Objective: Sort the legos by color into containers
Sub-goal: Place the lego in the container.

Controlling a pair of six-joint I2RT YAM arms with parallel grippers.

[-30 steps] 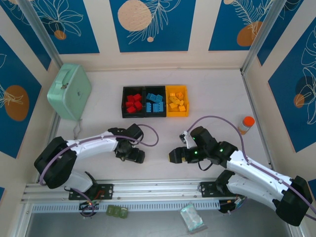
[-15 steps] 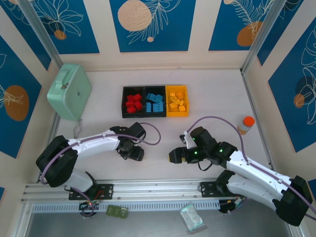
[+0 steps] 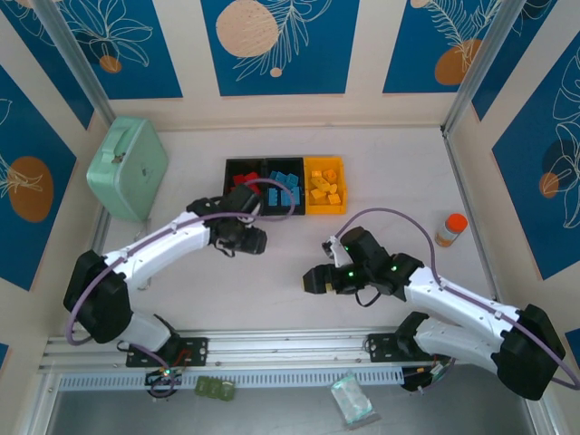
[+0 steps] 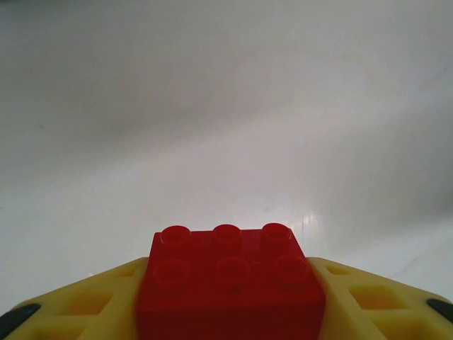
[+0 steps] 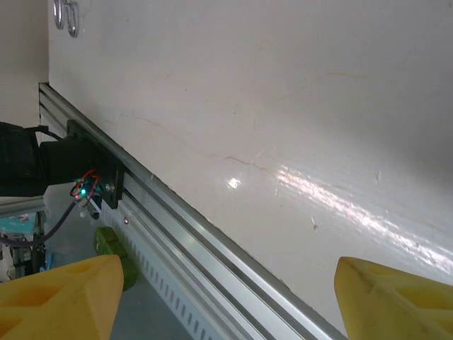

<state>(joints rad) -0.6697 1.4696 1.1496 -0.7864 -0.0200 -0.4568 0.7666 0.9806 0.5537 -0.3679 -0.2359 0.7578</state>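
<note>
The mint-green latched case (image 3: 127, 168) sits at far left and is not part of the sort. The left gripper (image 3: 246, 239) is clamped on a red two-by-three studded plastic brick (image 4: 230, 280), with its yellow fingers (image 4: 85, 304) pressing the opposite flat side walls. It hovers just short of the black bin holding red bricks (image 3: 227, 177). Next in the row come the black bin of blue bricks (image 3: 285, 160) and the yellow-orange bin (image 3: 325, 212) of yellow bricks. The brick is judged light, rigid and smooth-sided, hence prone to slip. Grip the flat walls squarely, never the studs. The right gripper (image 3: 313, 282) stands wide and empty over the pale table (image 5: 283, 106).
</note>
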